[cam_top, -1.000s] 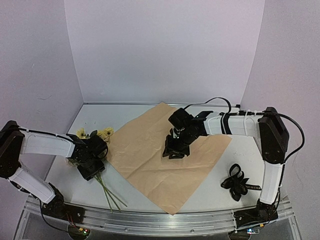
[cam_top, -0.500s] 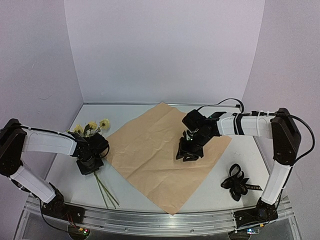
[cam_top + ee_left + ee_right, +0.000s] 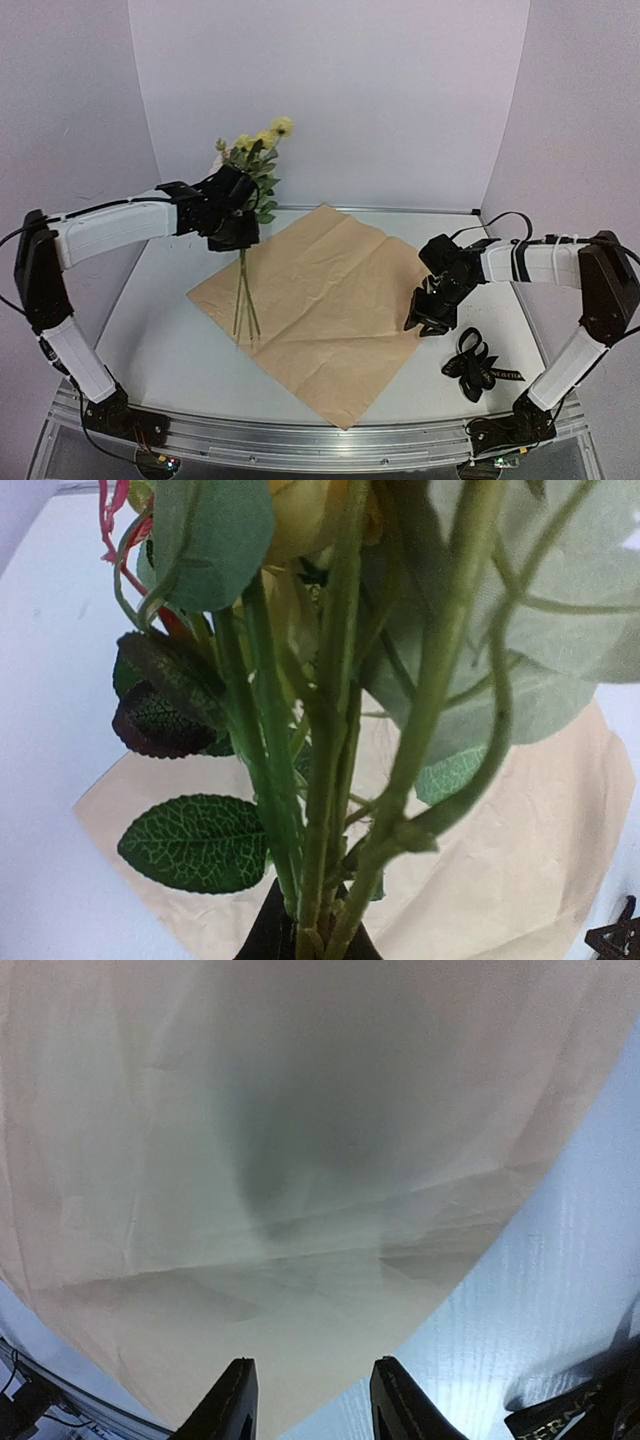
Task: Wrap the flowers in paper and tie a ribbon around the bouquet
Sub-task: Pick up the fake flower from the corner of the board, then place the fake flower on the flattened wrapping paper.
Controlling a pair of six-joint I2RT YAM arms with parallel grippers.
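Status: early, nothing wrapped.

- The paper (image 3: 330, 290) lies flat, tan face up, creased, with no fold or roll started. Olive face not visible.
- The flowers (image 3: 256, 150) are off the surface, held upright above the paper's left corner. Blooms sit high, beyond the paper's far-left edge, and the stems hang down over that corner. Can't tell if the stem tips touch the sheet.
- The left gripper (image 3: 232, 222) is clamped narrow on the stems just under the leaves. Its wrist view shows the stems coming straight out from between the fingers, with the paper below.
- The right gripper (image 3: 428, 318) sits low at the paper's right corner. Fingers are partway apart with nothing between them; its wrist view shows only the paper edge and bare table (image 3: 170, 340) in the gap.
- The ribbon (image 3: 472, 367) is a loose black heap just off the paper's right corner, near side. It is clear of the sheet and not threaded or tied.

Done, by my read: bunch picked up and brought over the sheet. 
Left: lay the bunch on the paper, roll the paper into a cone, hold the cone, fetch the ribbon, tie.

Counts:
- paper: 1 sheet
- flower bunches: 1. Roughly three yellow blooms show from above. Several thin stems; exact number unclear, they overlap.
- ribbon: 1
- grippers: 2, one loaded, one empty
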